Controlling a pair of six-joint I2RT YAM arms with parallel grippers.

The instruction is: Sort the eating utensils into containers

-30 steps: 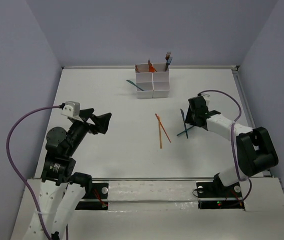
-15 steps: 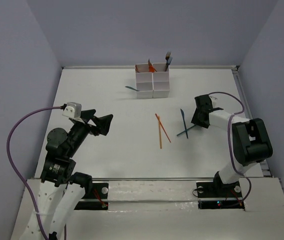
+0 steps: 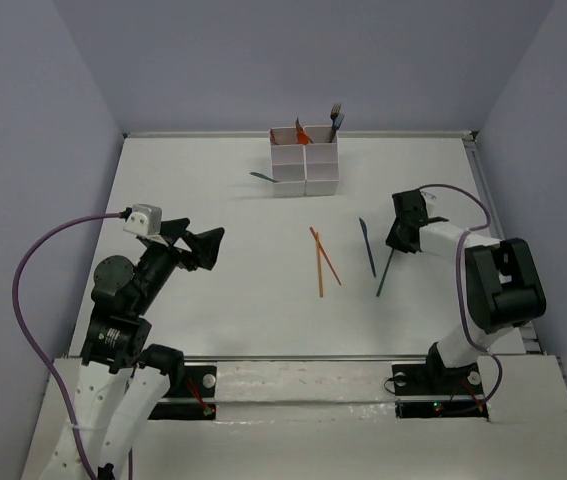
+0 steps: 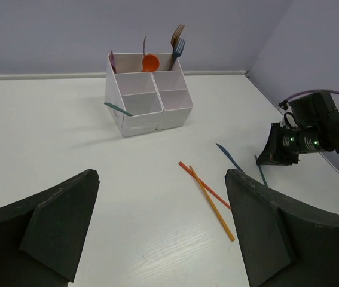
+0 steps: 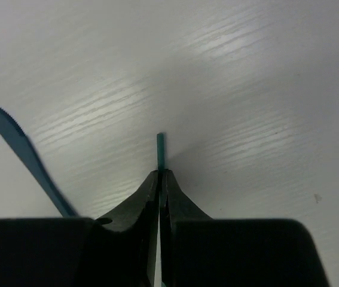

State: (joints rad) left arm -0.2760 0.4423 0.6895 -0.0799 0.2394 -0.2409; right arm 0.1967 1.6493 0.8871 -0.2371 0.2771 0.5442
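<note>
The right pincer (image 3: pixel 395 242) is pressed together on the end of a thin teal stick (image 3: pixel 385 275). In the right wrist view its fingers (image 5: pixel 134 206) meet around the blade-thin strip, and a short stub (image 5: pixel 160 143) pokes out beyond them. From the grip the stick trails toward 7 o'clock over the counter (image 3: pixel 213 180). I cannot tell whether its far end is lifted or dragging.

A second ago this stick lay crossed over the loose teal knife (image 3: pixel 366 247). Now it has swung clear, and the two lie side by side without touching, the loose one just at 9 o'clock of the pincer. The grasp seems to have held, and the clamped stick can probably be raised without disturbing its neighbour.

Further toward 9 o'clock the two orange sticks (image 3: pixel 320 260) lie crossed in a narrow V. The containers (image 3: pixel 291 183) stand well apart at 11 o'clock of the right pincer. An orange spoon (image 3: pixel 303 135) and forks (image 3: pixel 335 118) stand in the far boxes. A second teal knife (image 3: pixel 261 177) leans against the left wall.

The left pincer (image 3: pixel 198 243) hovers wide apart at the counter's 8 o'clock side, holding nothing and unmoved. The carry to a box comes next, and the loose knife and the sticks remain unsorted.
</note>
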